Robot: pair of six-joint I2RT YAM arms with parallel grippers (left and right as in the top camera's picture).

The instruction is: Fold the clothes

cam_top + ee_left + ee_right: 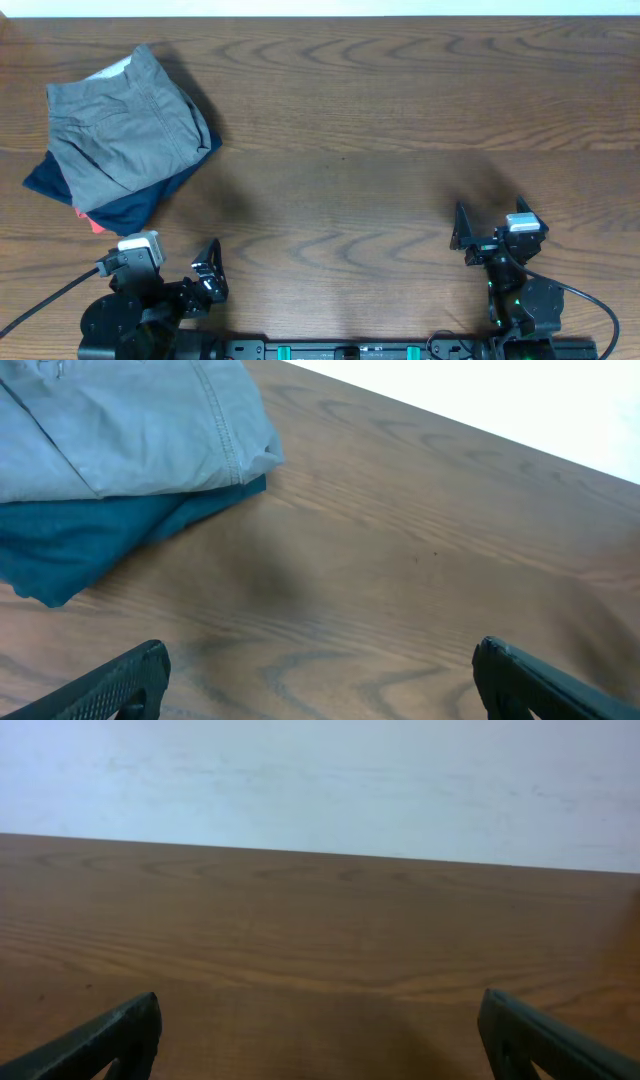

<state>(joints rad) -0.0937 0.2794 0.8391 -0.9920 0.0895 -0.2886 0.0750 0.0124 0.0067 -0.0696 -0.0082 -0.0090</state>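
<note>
**Item:** grey shorts (125,125). Folded into a compact, roughly square bundle at the far left of the wooden table (380,130). Mid-grey cotton, top face slightly rumpled, with stitched seams curving across it. Strip of lighter inner waistband showing at the far edge. Folded edge nearest the left wrist camera thick and rounded, with double stitching running down it. Stacked on a dark navy folded garment (135,205) and set askew, so that navy cloth juts out along the near and left sides. Small red-orange scrap (93,222) peeking from under the navy layer at its near left edge.

**Left gripper** (318,680): spread wide, jaws set far apart at the two bottom corners of the wrist view, gripping nothing. Placed near the table's front edge, apart from the stack and pointed toward it.

**Right gripper** (318,1020): likewise spread wide and gripping nothing. Placed at the near right of the table, well apart from the shorts, facing wood grain and a pale wall (320,780)
</note>
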